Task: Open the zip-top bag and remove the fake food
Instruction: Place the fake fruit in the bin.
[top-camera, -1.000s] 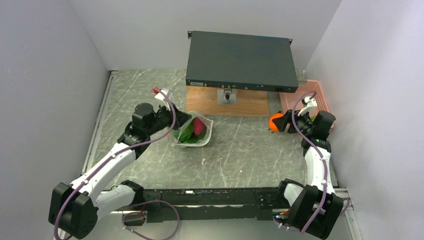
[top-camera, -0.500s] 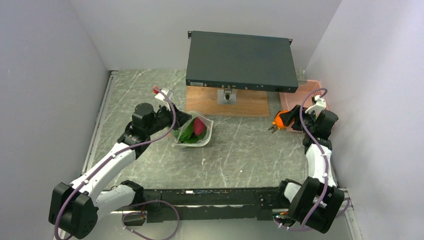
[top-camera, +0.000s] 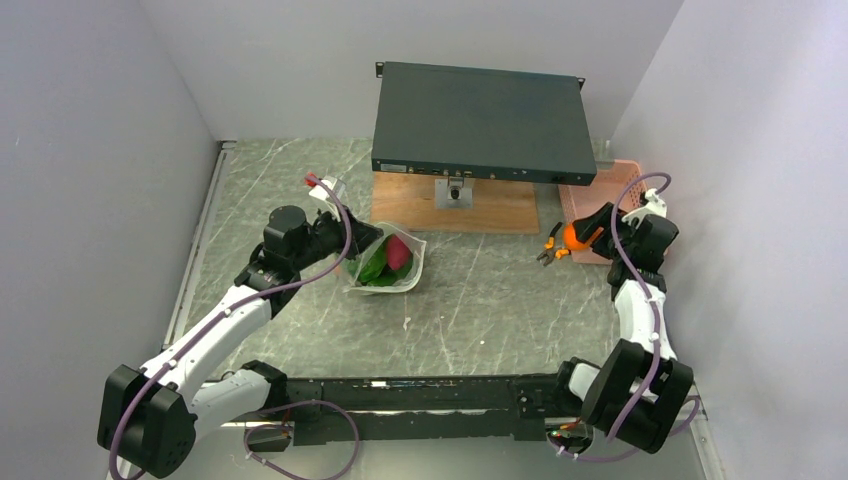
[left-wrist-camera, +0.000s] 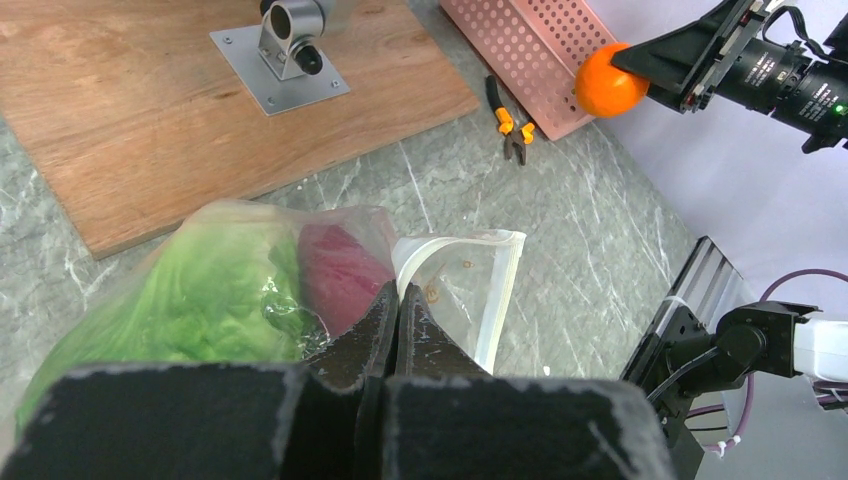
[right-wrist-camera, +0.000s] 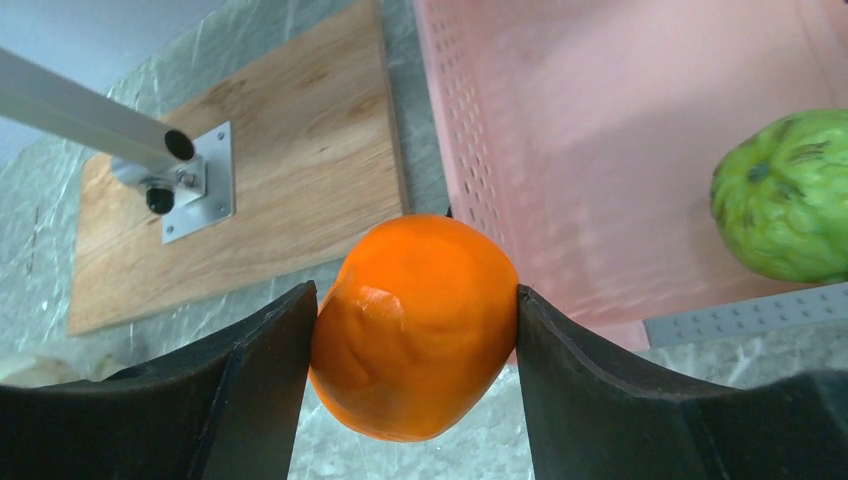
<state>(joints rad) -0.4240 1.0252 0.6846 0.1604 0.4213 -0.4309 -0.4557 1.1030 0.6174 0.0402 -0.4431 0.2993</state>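
No legible text, label, brand, number or sign on anything.

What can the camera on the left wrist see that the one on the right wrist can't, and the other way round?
Only the left wrist view: the zip-top bag, pinched by the left gripper, with lettuce and a red piece inside, plus orange-handled pliers. Only the right wrist view: a round green piece lying inside the pink basket. Both: the orange ball clamped in the right gripper, the basket, and the wooden board.
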